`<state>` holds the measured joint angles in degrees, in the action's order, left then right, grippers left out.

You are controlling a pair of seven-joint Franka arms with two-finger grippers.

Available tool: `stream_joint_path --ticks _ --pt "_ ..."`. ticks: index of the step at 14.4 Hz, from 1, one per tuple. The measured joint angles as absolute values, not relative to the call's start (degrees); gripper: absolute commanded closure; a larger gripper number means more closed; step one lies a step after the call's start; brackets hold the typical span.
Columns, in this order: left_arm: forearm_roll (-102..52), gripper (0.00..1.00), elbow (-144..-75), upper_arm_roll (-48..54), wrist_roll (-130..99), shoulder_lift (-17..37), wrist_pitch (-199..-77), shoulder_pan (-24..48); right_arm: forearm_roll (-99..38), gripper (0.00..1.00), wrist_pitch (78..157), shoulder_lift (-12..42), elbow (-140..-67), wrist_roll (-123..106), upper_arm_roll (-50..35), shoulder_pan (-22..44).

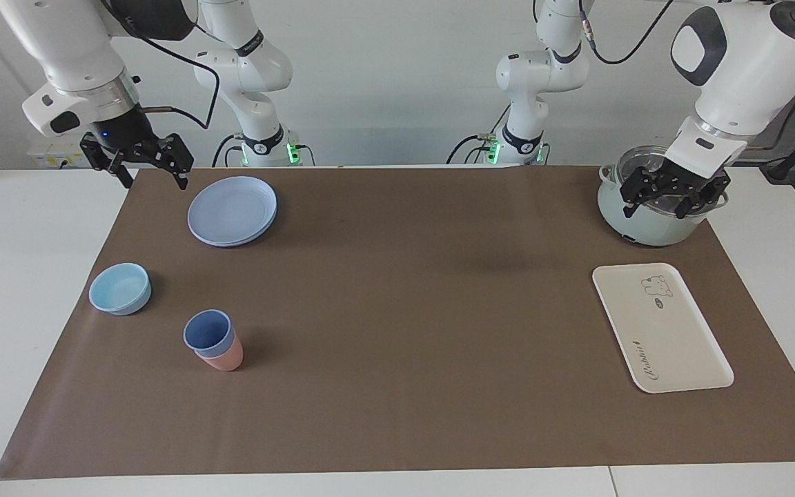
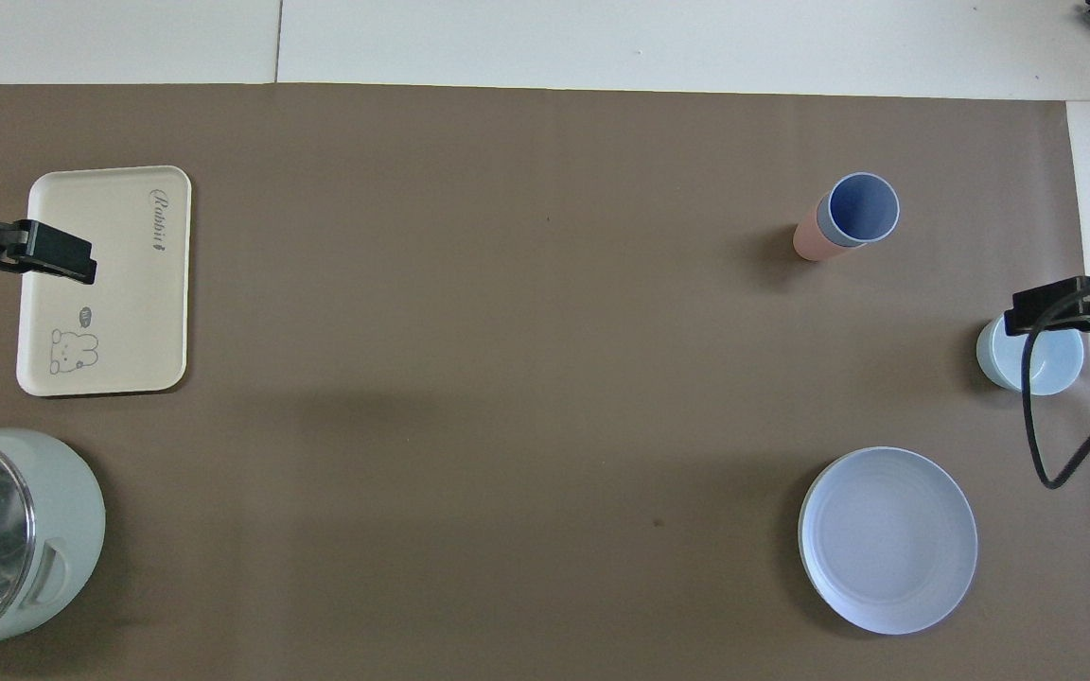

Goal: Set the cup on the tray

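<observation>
The periwinkle-blue cup [image 1: 205,330] [image 2: 862,210] stands nested inside a pink cup [image 1: 223,359] [image 2: 808,241] on the brown mat, toward the right arm's end of the table. The cream tray [image 1: 660,328] [image 2: 129,312] with the bear drawing lies flat toward the left arm's end, with nothing on it. My right gripper [image 1: 151,169] hangs open and empty in the air near the light-blue bowl, well apart from the cups. My left gripper [image 1: 670,197] hangs open and empty in the air near the tray.
A round blue-lilac plate [image 1: 232,210] [image 2: 887,539] lies nearer to the robots than the cups. A shallow light-blue bowl [image 1: 120,288] [image 2: 1029,357] sits beside the cups at the mat's edge. A pale green pot [image 1: 646,224] [image 2: 43,530] with a glass lid stands nearer to the robots than the tray.
</observation>
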<state>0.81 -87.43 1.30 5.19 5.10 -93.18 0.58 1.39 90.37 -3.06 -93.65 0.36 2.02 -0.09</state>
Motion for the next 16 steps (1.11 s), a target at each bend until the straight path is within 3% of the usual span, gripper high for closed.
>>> stream_joint_path --ticks 12,16 --pt "0.81 0.0 -87.43 1.3 5.2 5.1 -93.18 0.58 -1.64 0.0 90.97 -3.06 -93.73 0.33 2.21 -0.37" --pt "0.81 0.0 -87.43 1.3 5.2 5.1 -93.18 0.58 -2.01 0.0 101.38 -3.29 -98.17 -13.87 2.26 -1.72"
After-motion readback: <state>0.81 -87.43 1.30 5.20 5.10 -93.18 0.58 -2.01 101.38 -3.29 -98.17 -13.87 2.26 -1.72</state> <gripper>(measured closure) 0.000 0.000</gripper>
